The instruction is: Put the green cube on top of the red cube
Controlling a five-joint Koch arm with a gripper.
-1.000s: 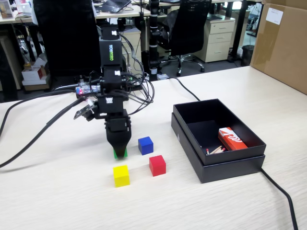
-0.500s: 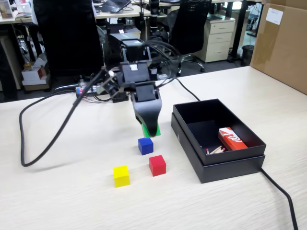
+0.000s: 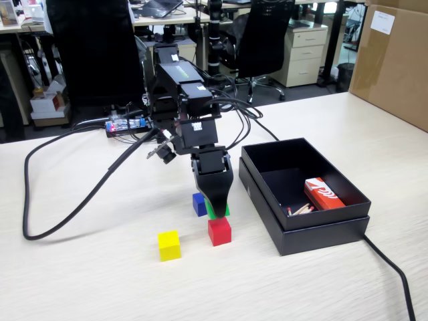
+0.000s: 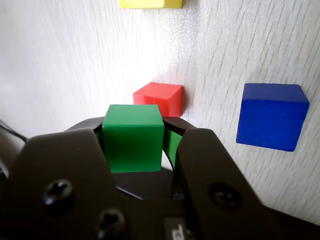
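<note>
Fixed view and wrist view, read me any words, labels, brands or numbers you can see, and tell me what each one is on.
No text can be read in either view.
Red-and-white packet in the black box: white marking, not readable.
White label on the cardboard box: too small.
Stickers on the arm: blurred.
Gripper, lower edge of the wrist view: cut-off print, illegible.

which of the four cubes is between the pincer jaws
The green cube, seated inside the pincer; red, blue and yellow sit loose on the table.

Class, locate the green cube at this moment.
The green cube sits between the jaws of the gripper in the wrist view, just short of the red cube, with the blue cube to its right.
</note>
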